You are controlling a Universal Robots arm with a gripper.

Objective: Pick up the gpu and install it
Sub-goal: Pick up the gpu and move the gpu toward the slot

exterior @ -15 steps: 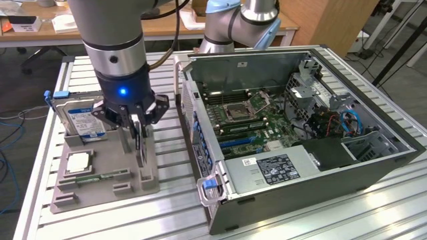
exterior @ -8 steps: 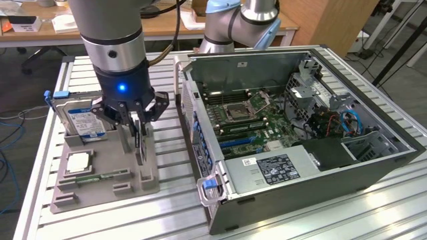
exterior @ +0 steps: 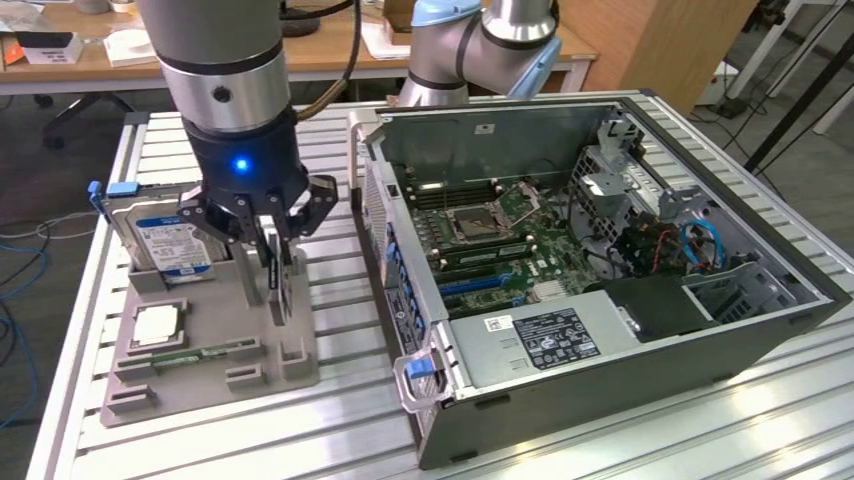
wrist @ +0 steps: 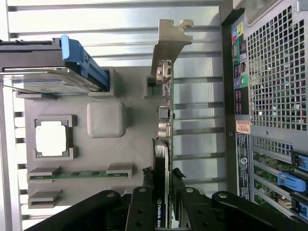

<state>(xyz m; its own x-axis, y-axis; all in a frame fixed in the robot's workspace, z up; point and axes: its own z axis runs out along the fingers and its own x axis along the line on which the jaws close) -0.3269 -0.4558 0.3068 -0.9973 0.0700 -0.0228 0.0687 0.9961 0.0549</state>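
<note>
Black jointed fingers (wrist: 144,197) of the gripper (wrist: 162,171) sit closest in the wrist view. They are drawn in narrow on the upper edge of the gpu (wrist: 163,115), a thin dark green-black circuit card seen edge-on, with one finger against each face.

The card stands on its long edge, faces vertical, at the slot of a grey plastic parts holder (wrist: 106,118). I cannot tell whether it is seated there or just raised. Its long axis runs parallel to the perforated rear panel of the black open-sided computer case (wrist: 274,72). Its silver metal bracket (wrist: 169,43) points towards the end of the holder where a silver hard drive with a blue rail (wrist: 53,72) stands upright.

A square silver processor chip (wrist: 50,138) and a narrow green memory stick (wrist: 72,174) lie in holder pockets on the side of the card away from the case. The case lies on its side near the holder, on the exterior view's right, with its motherboard exposed. A strip of the slatted aluminium table (exterior: 334,430) lies between them.

In the exterior view the silver-and-black arm (exterior: 220,60) comes straight down. Its wrist is vertical, a blue light glows on it, and the gripper points down over the card.
</note>
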